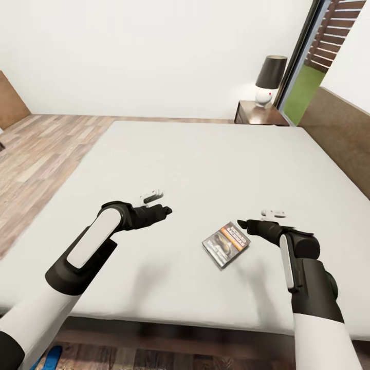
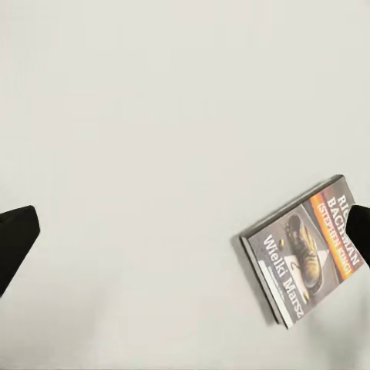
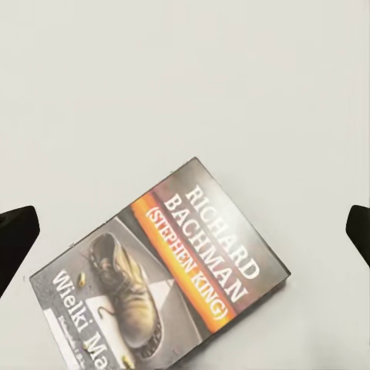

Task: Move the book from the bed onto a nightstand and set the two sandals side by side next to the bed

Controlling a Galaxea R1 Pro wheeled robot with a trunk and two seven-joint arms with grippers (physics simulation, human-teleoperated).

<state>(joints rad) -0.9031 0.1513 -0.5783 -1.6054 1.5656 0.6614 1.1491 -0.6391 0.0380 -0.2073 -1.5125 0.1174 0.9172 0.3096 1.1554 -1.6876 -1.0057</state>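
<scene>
Book (image 3: 162,281) cover cut off by frame edge, on bed (image 1: 205,164).

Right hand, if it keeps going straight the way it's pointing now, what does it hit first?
Most likely the book. The right hand is open above the bed, and its wrist view looks along its fingers onto the cover. Depth is unclear, so it may land on the book's upper edge or on mattress beside it.
</scene>
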